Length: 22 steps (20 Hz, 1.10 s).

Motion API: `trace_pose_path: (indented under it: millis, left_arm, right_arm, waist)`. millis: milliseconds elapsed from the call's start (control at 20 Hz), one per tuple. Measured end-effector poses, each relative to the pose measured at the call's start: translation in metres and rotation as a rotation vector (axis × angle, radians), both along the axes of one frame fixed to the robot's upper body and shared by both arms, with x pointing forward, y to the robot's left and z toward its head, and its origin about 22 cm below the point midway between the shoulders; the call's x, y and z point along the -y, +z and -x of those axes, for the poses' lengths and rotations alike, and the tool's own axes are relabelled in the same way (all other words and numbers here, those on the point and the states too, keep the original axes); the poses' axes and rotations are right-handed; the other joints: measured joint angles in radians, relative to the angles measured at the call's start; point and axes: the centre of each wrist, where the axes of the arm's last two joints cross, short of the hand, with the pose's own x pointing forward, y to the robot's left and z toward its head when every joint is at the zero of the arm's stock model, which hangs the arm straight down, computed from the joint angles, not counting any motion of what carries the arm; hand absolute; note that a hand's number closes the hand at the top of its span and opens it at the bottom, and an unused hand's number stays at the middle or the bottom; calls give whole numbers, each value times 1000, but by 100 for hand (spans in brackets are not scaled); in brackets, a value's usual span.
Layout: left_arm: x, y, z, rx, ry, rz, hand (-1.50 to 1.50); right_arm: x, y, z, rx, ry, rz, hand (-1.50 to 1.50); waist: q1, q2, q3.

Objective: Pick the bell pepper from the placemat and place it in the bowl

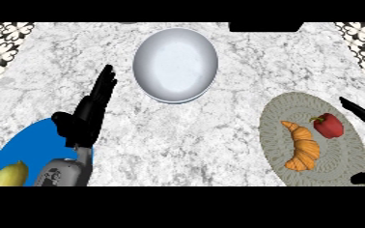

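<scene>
A red bell pepper [329,125] with a green stem lies on the grey round placemat [285,113] at the right, beside an orange croissant [303,147]. The white bowl [175,64] sits at the upper middle of the marble counter, holding nothing. My left hand [87,115] is at the left, fingers straight and pointing up toward the bowl, holding nothing. Of my right hand only dark fingertips [352,107] show at the right edge, just right of the pepper and apart from it; another dark bit [358,178] shows lower down.
A blue plate [32,142] with a yellow fruit [13,174] lies at the lower left under my left forearm. A dark object [264,26] sits at the counter's far edge. Patterned tiles show at both top corners.
</scene>
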Motion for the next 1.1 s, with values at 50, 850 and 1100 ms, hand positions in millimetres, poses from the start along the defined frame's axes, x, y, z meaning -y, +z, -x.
trace_pose_path:
  millis: [50,850,1100]
  left_arm:
    - [2,1,0,2,0,1,0]
    - [0,0,-3,-2,7,1,0]
    - [4,4,1,-1,7,0,0]
  right_arm:
    - [0,-5,-2,-4,-2,0,-150]
    - [-13,-40,-33,31,-26,128,-150]
    - [-11,-46,-38,11,17,172,150]
  waist:
    - [1,0,0]
    - [2,0,0]
    - [4,-1,-5]
